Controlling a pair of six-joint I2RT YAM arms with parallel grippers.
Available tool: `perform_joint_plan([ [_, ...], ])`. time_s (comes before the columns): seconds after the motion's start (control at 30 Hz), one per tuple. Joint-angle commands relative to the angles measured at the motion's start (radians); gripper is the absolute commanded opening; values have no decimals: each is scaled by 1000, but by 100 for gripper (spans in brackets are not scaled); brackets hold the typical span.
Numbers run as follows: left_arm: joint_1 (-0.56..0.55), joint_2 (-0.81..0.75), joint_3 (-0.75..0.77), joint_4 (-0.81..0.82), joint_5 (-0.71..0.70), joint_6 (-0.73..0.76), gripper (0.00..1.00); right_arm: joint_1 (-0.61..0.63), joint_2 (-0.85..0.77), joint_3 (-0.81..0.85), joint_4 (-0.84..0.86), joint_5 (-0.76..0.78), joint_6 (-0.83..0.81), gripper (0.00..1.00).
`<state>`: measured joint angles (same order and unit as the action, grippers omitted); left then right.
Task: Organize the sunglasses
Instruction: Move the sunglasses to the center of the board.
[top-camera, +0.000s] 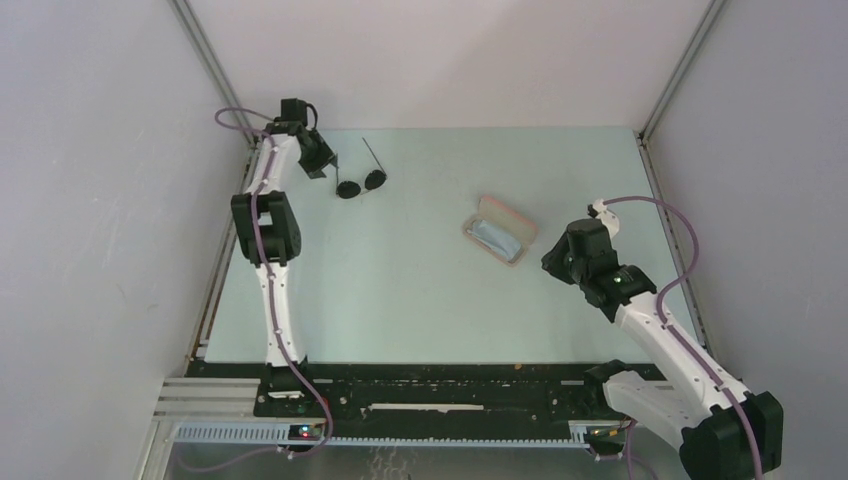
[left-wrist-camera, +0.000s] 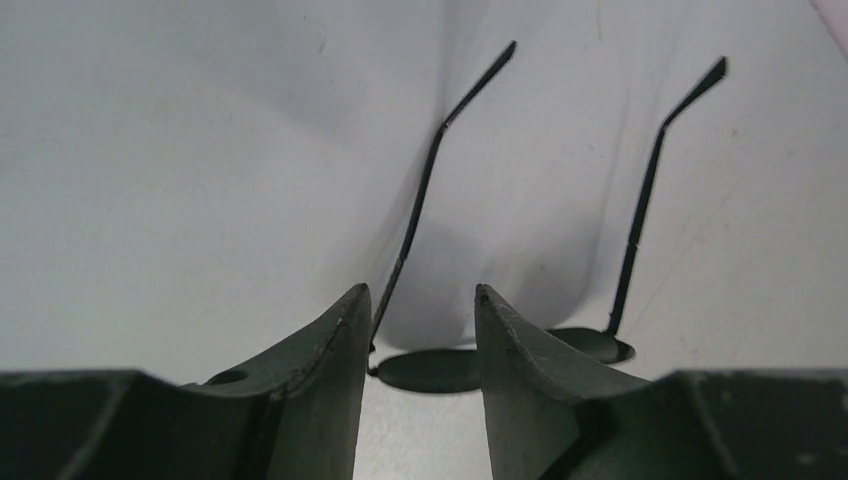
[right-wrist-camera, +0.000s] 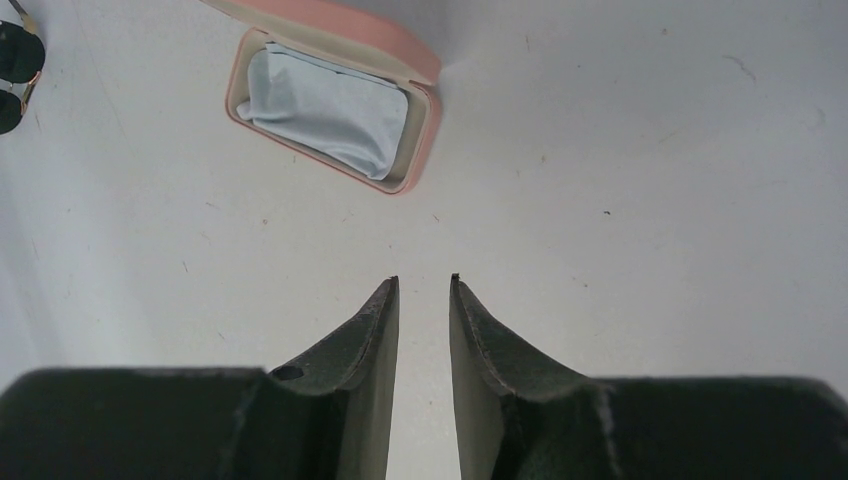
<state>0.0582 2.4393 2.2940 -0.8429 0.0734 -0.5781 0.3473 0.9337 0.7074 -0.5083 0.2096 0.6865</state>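
The sunglasses (top-camera: 362, 182) lie on the table at the far left, with dark round lenses and thin black arms unfolded. My left gripper (top-camera: 322, 168) is right beside them, open and low. In the left wrist view one lens (left-wrist-camera: 432, 371) lies between my open fingertips (left-wrist-camera: 350, 310), its wire arm (left-wrist-camera: 420, 190) close by the left finger. The other lens (left-wrist-camera: 600, 345) is just right of the right finger. My right gripper (top-camera: 558, 258) is empty with its jaws only a little apart, over bare table near the pink case. The sunglasses also show in the right wrist view (right-wrist-camera: 15, 60).
The pink oblong case (top-camera: 516, 222) lies open at centre right with a light blue cloth (top-camera: 497, 238) inside. It also shows in the right wrist view (right-wrist-camera: 425, 130), with the cloth (right-wrist-camera: 325, 105) filling its tray. Enclosure walls stand close on the left, right and back.
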Motion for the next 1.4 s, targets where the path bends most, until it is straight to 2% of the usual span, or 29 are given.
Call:
perform_joint_plan([
  [0.0, 5, 80, 93, -14, -16, -30, 47, -7, 20, 4, 51, -16, 12, 33],
  [0.13, 5, 119, 104, -15, 9, -37, 46, -7, 34, 4, 62, -30, 18, 33],
  [0.3, -13, 109, 60, -45, 15, -6, 37, -7, 48, 18, 59, -29, 29, 33],
  [0.5, -50, -8, -138, -2, -12, 40, 14, -3, 46, 20, 61, -35, 38, 33],
  [0.8, -132, -206, -453, 57, 37, 77, 1, 39, 19, 20, 37, -14, 54, 33],
  [0.9, -181, -301, -612, 111, 33, 77, 0, 63, 10, 17, 26, 3, 56, 33],
  [1.07, -256, -358, -756, 88, 30, 92, 0, 80, 8, 15, 36, -8, 36, 33],
  [1.23, -341, -479, -980, 127, 38, 98, 0, 92, 3, 15, 52, -34, 12, 33],
  [1.3, -378, -526, -1057, 145, 52, 96, 4, 109, 10, 15, 71, -40, 14, 33],
  [1.37, -412, -559, -1104, 150, 77, 99, 14, 141, 29, 15, 103, -41, 20, 33],
])
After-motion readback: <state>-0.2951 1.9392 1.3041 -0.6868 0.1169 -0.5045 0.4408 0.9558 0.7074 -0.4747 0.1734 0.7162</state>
